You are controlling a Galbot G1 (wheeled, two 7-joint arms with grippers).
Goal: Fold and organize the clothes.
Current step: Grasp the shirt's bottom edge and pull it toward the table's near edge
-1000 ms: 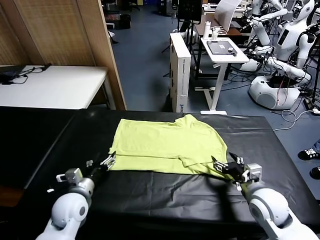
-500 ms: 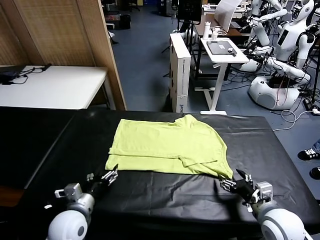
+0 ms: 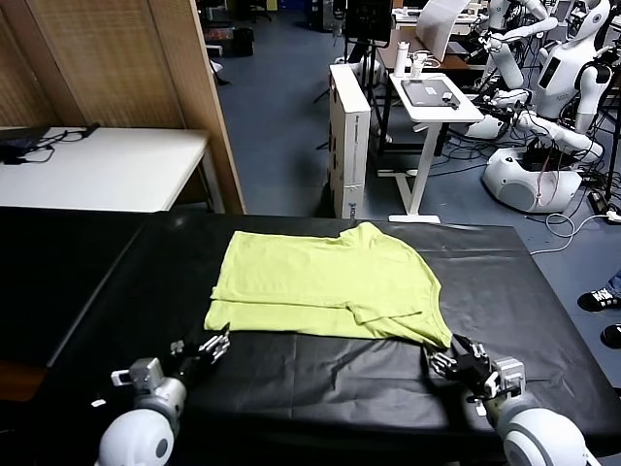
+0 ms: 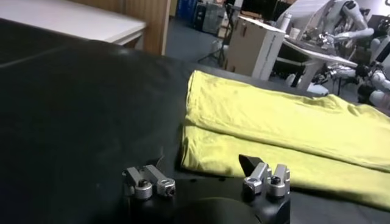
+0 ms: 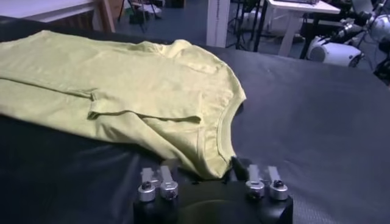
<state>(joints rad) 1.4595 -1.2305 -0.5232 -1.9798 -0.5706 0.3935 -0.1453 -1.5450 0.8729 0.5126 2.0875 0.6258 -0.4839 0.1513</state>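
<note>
On black table (image 3: 320,388), T-shirt's near edge meets both hands.

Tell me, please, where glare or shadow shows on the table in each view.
Head view: pale sheen on the wrinkles of the black table cover in front of the T-shirt. Left wrist view: a thin dark shadow under the shirt's folded edge. Right wrist view: grey sheen on the cover beside the collar.

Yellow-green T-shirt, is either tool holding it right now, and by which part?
The left tool stands open, holding nothing. The right tool is half open and closing at the T-shirt's near corner by the neckband; whether it pinches fabric cannot be told.
</note>
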